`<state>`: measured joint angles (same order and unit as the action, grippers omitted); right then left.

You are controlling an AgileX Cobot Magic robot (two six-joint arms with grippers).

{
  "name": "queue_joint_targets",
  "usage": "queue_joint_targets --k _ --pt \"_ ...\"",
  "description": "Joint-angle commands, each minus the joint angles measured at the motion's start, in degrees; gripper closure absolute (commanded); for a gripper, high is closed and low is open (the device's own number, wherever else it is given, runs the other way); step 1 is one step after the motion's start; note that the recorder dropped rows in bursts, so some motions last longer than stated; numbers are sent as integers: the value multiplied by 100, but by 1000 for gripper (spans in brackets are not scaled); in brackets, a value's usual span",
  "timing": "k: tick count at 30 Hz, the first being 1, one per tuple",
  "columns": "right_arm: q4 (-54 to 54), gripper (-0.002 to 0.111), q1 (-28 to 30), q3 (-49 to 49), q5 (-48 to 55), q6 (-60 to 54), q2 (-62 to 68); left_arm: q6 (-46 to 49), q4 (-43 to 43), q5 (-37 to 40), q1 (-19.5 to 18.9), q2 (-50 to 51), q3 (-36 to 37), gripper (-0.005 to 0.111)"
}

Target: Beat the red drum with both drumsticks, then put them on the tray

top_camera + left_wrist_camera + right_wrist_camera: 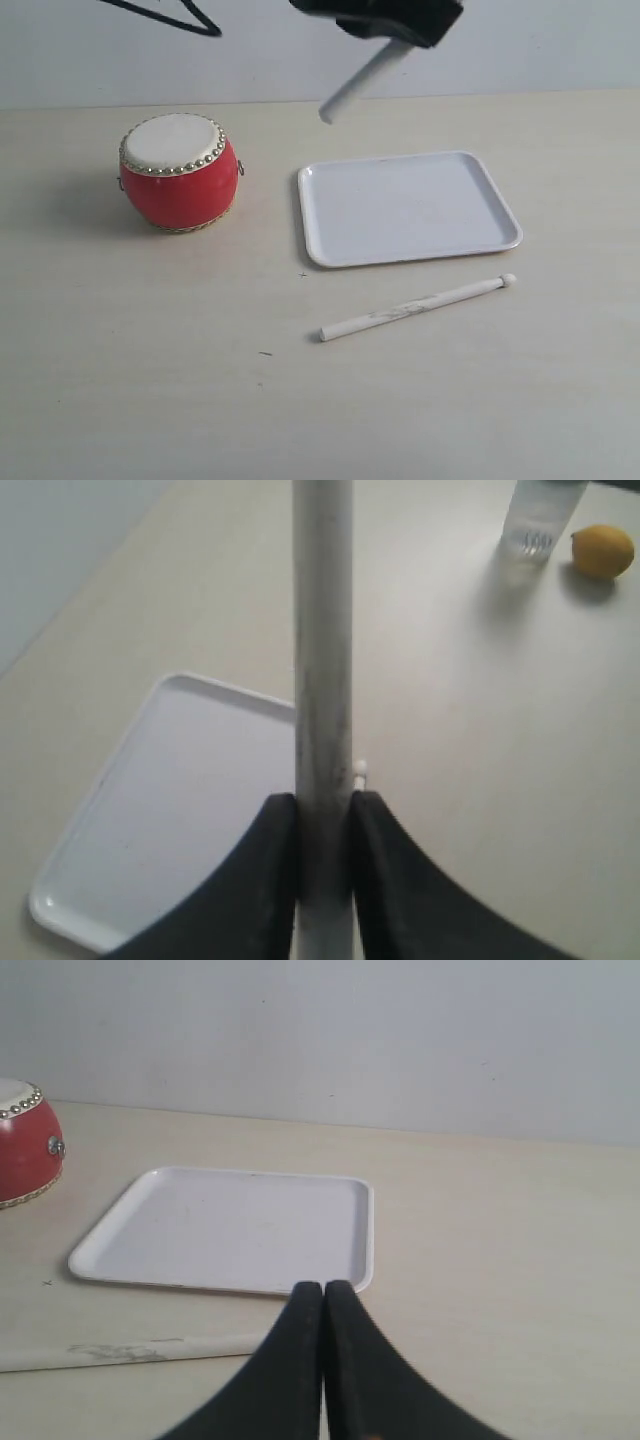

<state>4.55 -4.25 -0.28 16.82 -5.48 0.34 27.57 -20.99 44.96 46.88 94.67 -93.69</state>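
Note:
The red drum stands upright at the left of the table; its edge shows in the right wrist view as the drum. The white tray lies to its right with nothing on it. High above the tray's far edge, my left gripper is shut on one drumstick, which slants down toward the drum. In the left wrist view the gripper clamps that drumstick above the tray. The other drumstick lies on the table in front of the tray. My right gripper is shut and holds nothing, well above the table on the near side of the lying drumstick and the tray.
In the left wrist view a clear bottle and a yellow lemon stand on the table well beyond the tray. A black cable hangs at the top left above the drum. The right arm is outside the exterior view.

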Motion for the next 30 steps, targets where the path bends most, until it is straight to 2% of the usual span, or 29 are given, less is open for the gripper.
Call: queue_joint_targets --k 1,9,14,19,24,27,30 --pt "-11 108 24 28 -37 -30 -34 -74 49 -13 -14 -831 349 107" --pt "-11 108 24 28 -37 -30 -34 -97 268 -533 -14 -2409 1350 107" --pt "-57 108 24 28 -182 -45 -34 -107 394 -1065 -14 -3724 2504 107" --pt "-8 108 24 28 -1609 -30 -34 -585 1051 -1370 -14 -4651 3575 107" --pt "1 108 24 28 -2876 34 -34 -585 1062 -1515 -14 -4877 3915 107" --pt "6 108 24 28 -2932 754 -34 -585 1062 -1526 -14 -4877 3915 107" --pt "111 108 24 28 -3314 2133 -34 -585 1062 -1537 -14 -4877 3915 107"
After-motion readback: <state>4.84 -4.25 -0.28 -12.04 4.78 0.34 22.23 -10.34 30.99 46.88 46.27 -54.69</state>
